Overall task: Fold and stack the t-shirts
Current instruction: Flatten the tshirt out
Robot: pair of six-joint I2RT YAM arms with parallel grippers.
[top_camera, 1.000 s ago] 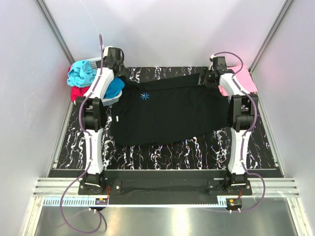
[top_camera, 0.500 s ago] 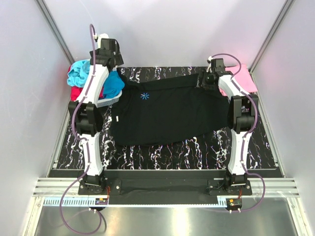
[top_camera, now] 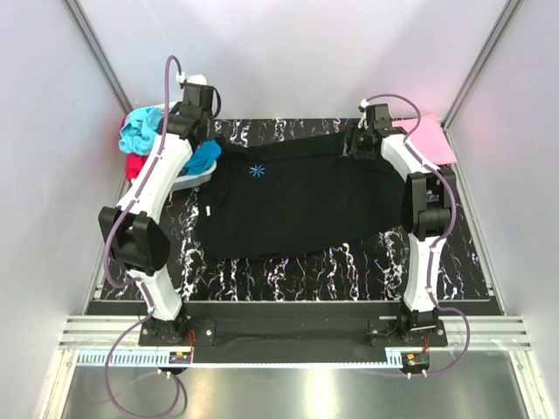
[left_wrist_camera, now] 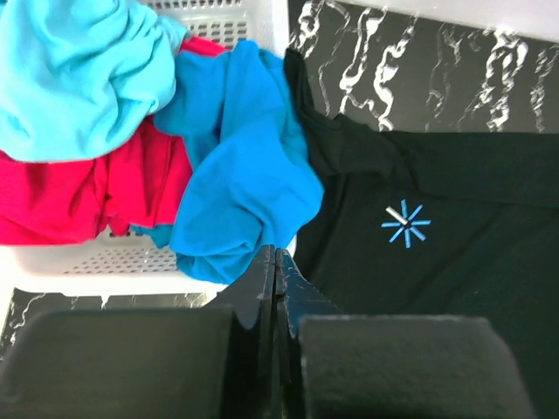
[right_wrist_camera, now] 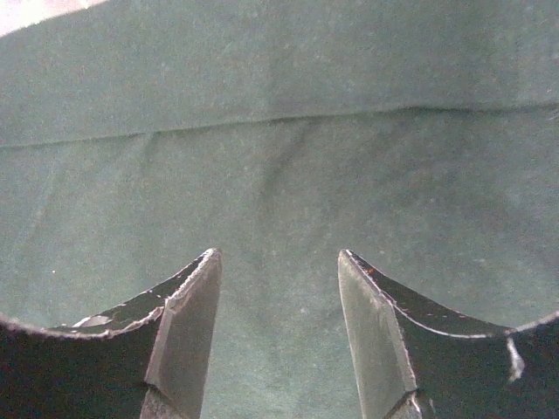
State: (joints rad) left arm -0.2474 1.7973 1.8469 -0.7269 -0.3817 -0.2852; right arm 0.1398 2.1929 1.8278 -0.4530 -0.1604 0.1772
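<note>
Left gripper (left_wrist_camera: pixel 276 257): fingers pressed flat together, no cloth visible between them. It hangs over the far-left corner of the desk (top_camera: pixel 297 262), where the white lattice basket (left_wrist_camera: pixel 131 262) meets the edge of the black t-shirt (top_camera: pixel 297 196).

Right gripper (right_wrist_camera: pixel 279 262): jaws standing well apart, nothing held. Dark cloth fills the right wrist view beneath it, with a single straight fold or seam line running across. Whether the fingertips touch that cloth is hard to judge from so close; probably just above it. From the top view it sits at the far-right corner of the black t-shirt.

Black t-shirt: spread wide across the middle of the dark marbled desk, lying mostly flat, near edge slightly ragged. Light-blue starburst mark (left_wrist_camera: pixel 405 223) faces up on its left half, toward the far edge.

Pink t-shirt (top_camera: pixel 428 140): flat at the far-right corner of the desk, just beyond the right arm.

Basket, far left: teal t-shirt (left_wrist_camera: pixel 79 78) bunched on top, red t-shirt (left_wrist_camera: pixel 87 192) beneath and to the near side of it. Blue t-shirt (left_wrist_camera: pixel 244 175) spills over the basket's right rim, its lower fold touching the black t-shirt's shoulder.
</note>
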